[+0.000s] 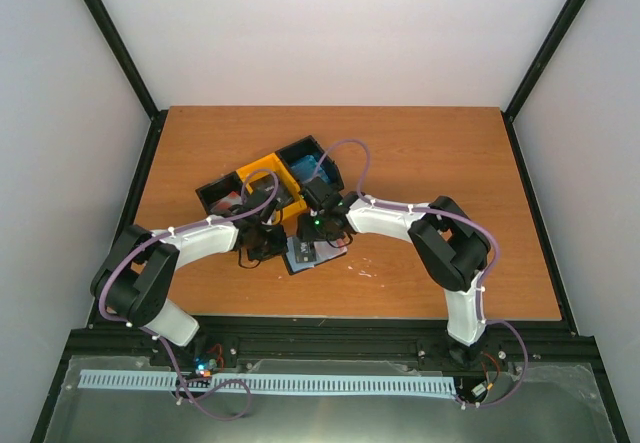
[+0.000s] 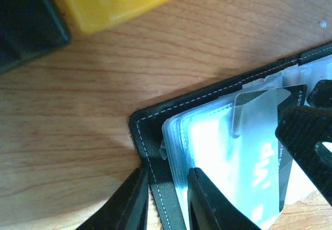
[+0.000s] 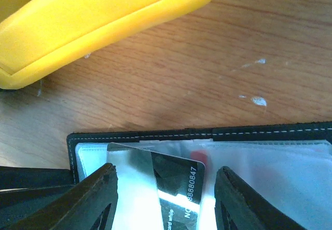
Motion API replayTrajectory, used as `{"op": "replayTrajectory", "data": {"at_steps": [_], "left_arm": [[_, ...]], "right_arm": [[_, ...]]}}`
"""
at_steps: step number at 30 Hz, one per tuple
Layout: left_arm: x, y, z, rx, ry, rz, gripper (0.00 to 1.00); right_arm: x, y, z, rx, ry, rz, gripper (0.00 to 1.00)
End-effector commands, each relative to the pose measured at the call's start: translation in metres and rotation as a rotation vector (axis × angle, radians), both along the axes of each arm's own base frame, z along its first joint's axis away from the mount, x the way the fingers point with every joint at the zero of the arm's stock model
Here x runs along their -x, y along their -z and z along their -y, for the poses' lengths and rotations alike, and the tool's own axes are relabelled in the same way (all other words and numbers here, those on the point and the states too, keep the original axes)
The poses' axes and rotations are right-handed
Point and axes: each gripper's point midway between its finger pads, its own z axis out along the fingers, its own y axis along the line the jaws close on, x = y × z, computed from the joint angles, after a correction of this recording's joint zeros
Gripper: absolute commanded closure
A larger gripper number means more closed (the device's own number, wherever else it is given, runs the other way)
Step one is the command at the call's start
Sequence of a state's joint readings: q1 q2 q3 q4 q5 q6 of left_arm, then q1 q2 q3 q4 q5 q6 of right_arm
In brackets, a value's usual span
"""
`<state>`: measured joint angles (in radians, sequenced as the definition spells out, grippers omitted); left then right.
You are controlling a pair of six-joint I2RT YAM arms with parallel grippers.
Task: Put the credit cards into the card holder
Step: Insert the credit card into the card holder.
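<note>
Coming in live over the card holder (image 1: pixel 312 253), spread open on the bench (image 1: pixel 420 153) just in front of the black-and-yellow tray (image 1: pixel 262 168). Straddling its stitched black cover edge with the left jaws, not yet closed on it. Hovering the right jaws either side of a dark credit card (image 3: pixel 179 186), parted and leaving a gap on one side, so not gripping it right now. Feeding that card into a clear pocket: judging it only partway in, one end sticking out past the sleeve's mouth, not yet seated. Glimpsing a sliver of red (image 3: pixel 198 153) under a neighbouring sleeve, possibly a card already home, too little to say. Spotting something blue (image 1: pixel 306 168) in the tray's far compartment, perhaps more cards waiting; too small from above to tell.
</note>
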<state>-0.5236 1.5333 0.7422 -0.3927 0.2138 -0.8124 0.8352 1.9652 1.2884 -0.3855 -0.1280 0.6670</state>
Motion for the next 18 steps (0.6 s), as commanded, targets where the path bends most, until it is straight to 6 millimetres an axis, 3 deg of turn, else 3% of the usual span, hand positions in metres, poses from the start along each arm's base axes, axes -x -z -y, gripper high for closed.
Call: {"op": "replayTrajectory", "data": {"at_steps": [1, 6, 10, 18], "left_arm": [[-0.006, -0.012, 0.001, -0.007, 0.020, 0.029, 0.76], [-0.008, -0.017, 0.003, 0.006, 0.028, 0.041, 0.75], [-0.007, -0.008, 0.005, 0.001, 0.041, 0.014, 0.75], [-0.003, 0.001, 0.003, -0.012, 0.046, -0.017, 0.75]], "right_arm": [[-0.001, -0.002, 0.009, 0.039, 0.026, -0.009, 0.48], [0.005, 0.007, 0.003, 0.026, 0.001, -0.050, 0.48], [0.012, 0.008, -0.009, -0.045, -0.032, -0.110, 0.48], [0.014, -0.013, -0.017, -0.207, -0.029, -0.140, 0.48]]}}
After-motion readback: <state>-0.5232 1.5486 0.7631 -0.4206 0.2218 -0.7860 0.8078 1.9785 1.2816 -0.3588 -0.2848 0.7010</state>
